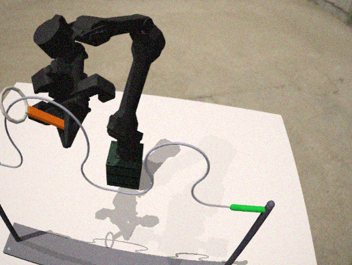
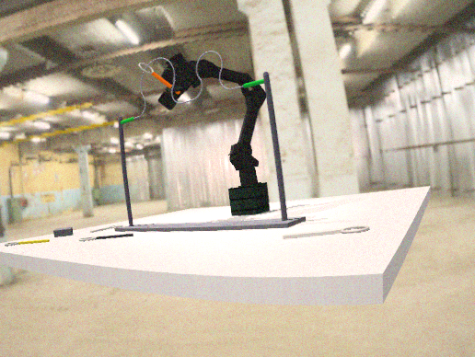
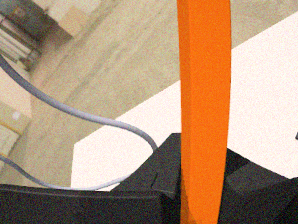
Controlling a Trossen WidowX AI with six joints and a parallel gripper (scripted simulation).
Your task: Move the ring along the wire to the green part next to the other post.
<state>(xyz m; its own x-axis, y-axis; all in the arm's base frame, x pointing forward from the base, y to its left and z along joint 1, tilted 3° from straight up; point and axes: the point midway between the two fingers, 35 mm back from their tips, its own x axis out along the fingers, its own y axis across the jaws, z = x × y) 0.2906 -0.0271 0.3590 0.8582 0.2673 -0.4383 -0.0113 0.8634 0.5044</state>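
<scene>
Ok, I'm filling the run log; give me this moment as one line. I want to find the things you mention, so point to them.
tool (image 1: 65,128) (image 2: 172,94): shut on orange handle (image 1: 46,117) (image 2: 162,79) (image 3: 205,100) | ring (image 1: 14,121) (image 2: 140,67): around wire (image 1: 88,143) (image 2: 198,69) (image 3: 65,107)

Top looks down; exterior sideways; wrist close.
</scene>
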